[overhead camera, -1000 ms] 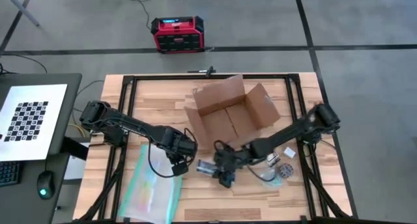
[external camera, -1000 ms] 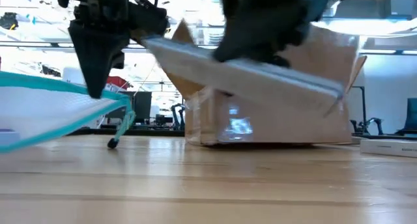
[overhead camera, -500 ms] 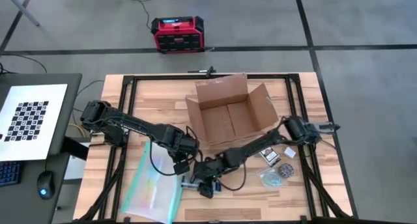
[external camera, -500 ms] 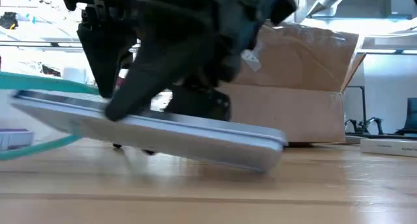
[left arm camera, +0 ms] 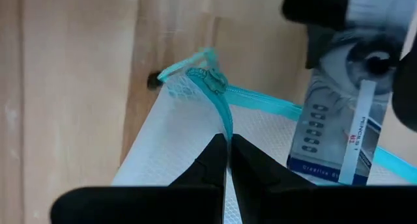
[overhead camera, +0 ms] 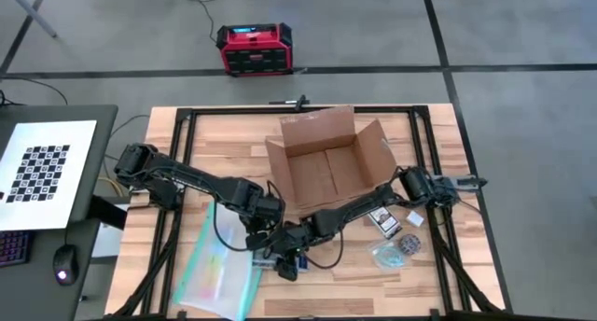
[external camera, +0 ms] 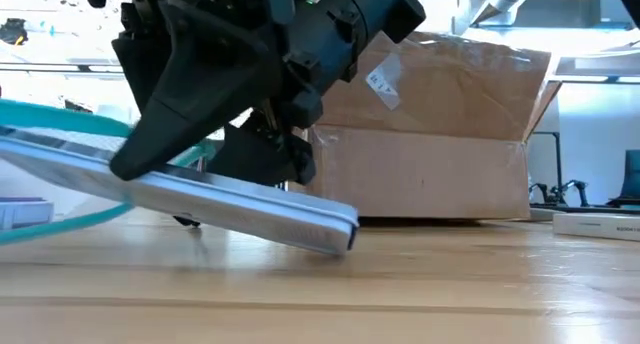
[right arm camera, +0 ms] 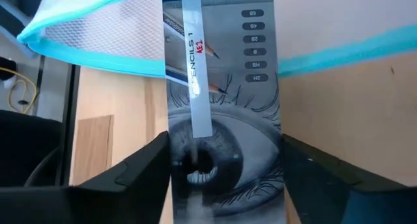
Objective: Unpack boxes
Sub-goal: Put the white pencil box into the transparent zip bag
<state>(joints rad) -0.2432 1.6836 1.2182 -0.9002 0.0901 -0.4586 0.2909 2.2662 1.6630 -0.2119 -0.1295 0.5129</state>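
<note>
The brown cardboard box [overhead camera: 326, 162] stands open on the table's far middle, its flaps spread. My left gripper [overhead camera: 264, 232] is shut on the clear teal-edged pouch [overhead camera: 219, 270], which lies on the near left of the table. My right gripper [overhead camera: 287, 258] is just right of it, holding a flat grey pencil tin [right arm camera: 221, 87] printed with an eye. The tin's front end reaches in between the pouch's teal edges [right arm camera: 98, 61]. In the low view the tin [external camera: 230, 199] slants in front of the box [external camera: 430, 134]. My left gripper pinches the pouch's teal zipper edge [left arm camera: 225, 123] between its two fingers, near the zipper pull at the pouch's corner. That edge is raised off the table while the rest of the pouch lies flat. My right gripper holds the pencil tin by its two long edges [right arm camera: 171, 155], pinched across its width, with the tin lying crosswise to the fingers. The tin is tilted, its front end in the pouch's mouth and its back end [external camera: 335, 234] low over the table.
On the table's right lie a small card pack [overhead camera: 382, 220], a white cube [overhead camera: 413, 218] and a clear bag with grey parts [overhead camera: 396, 249]. A red and black case [overhead camera: 254, 48] sits on the floor beyond the far edge. A desk with a checkered board [overhead camera: 42, 172] stands left.
My right gripper has carried the pencil tin from beside the box's near side toward the table's left and near edge, down to the pouch. The tin's front end now lies in the pouch's mouth. My left gripper has kept its hold on the pouch edge.
</note>
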